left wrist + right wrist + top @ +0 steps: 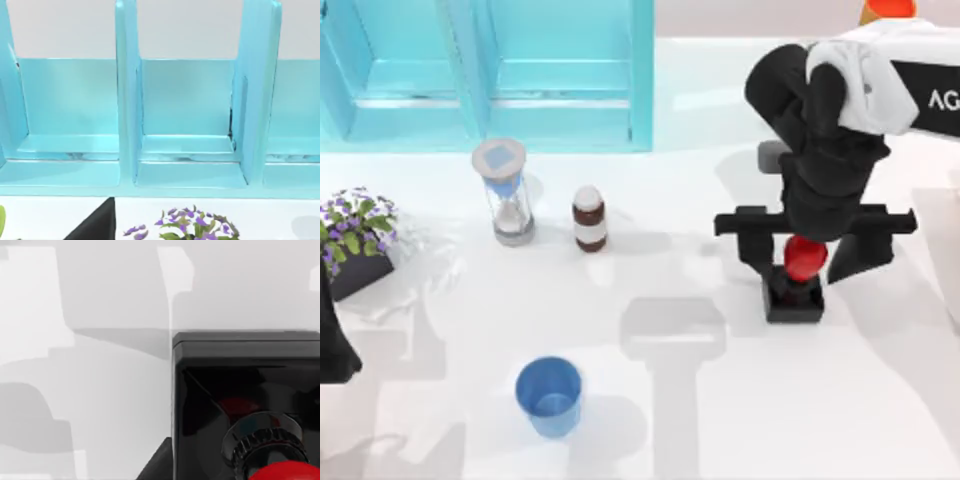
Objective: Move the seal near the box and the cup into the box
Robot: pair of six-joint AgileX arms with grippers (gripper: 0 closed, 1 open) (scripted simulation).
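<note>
- Right gripper of mine sits over the seal; fingers straddle its red knob, contact hard to make out.
- Left arm is cut off at the table's left edge.
- Cup stands apart.

Right arm reaches in from the top view's upper right, wrist bent down over the table's right half. Right gripper points straight down, its two black fingers spread apart on either side of a red knob. Left arm parked at the left edge, barely in frame.
</note>
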